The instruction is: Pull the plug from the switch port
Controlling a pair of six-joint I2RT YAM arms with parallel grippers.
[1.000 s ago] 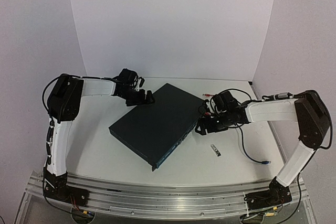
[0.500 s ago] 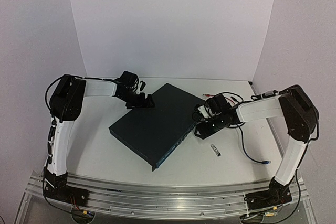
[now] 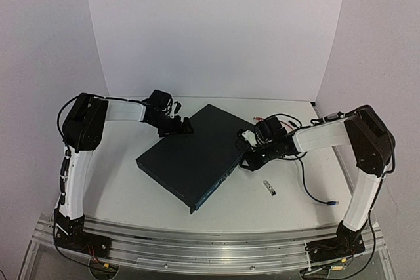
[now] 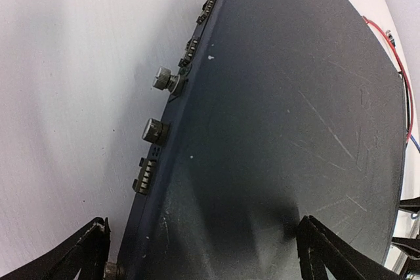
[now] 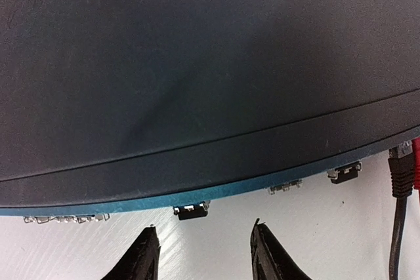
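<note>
Lying diagonally mid-frame, the switch (image 3: 197, 155) had the right gripper (image 5: 203, 250), fingers apart, below its socket edge; the plug (image 5: 401, 165) sat far right. The left gripper (image 4: 202, 224) gaped at its upper-left edge.

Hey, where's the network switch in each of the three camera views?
Top external: the switch lies diagonally at centre.
Left wrist: the switch fills centre and right.
Right wrist: the switch fills the upper part, port edge lowest.
Shared landmark: the white table beneath.
</note>
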